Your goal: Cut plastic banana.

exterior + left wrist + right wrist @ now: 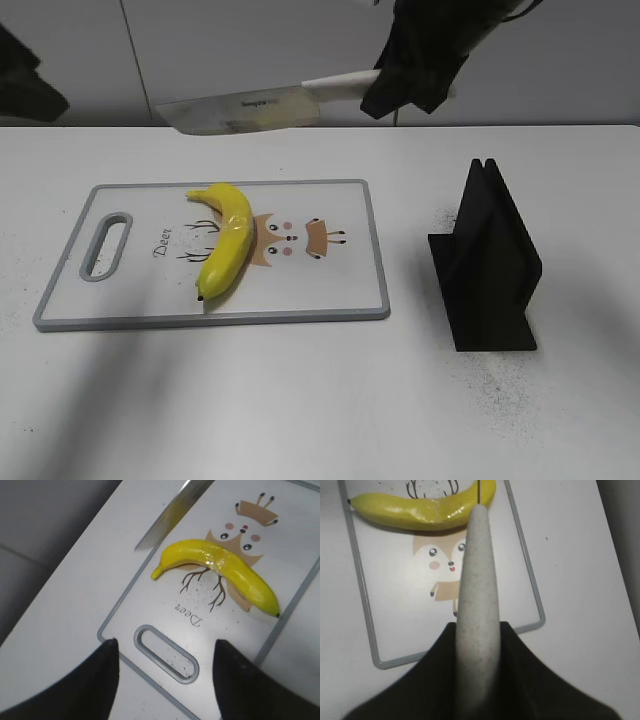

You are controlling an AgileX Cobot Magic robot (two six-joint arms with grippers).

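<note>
The yellow plastic banana (227, 240) lies on the white cutting board (330, 290), its dark tip toward the front. It also shows in the left wrist view (220, 567) and the right wrist view (420, 512). My right gripper (410, 75) is shut on the knife handle (479, 595) and holds the knife (240, 110) in the air above the board's far edge, blade pointing left. The blade (170, 515) hangs over the banana's stem end. My left gripper (165, 675) is open and empty above the board's handle slot (166, 652).
A black knife stand (485, 265) sits on the white table to the right of the board. The board has a grey rim and a deer drawing (290, 240). A grey wall runs along the back of the table.
</note>
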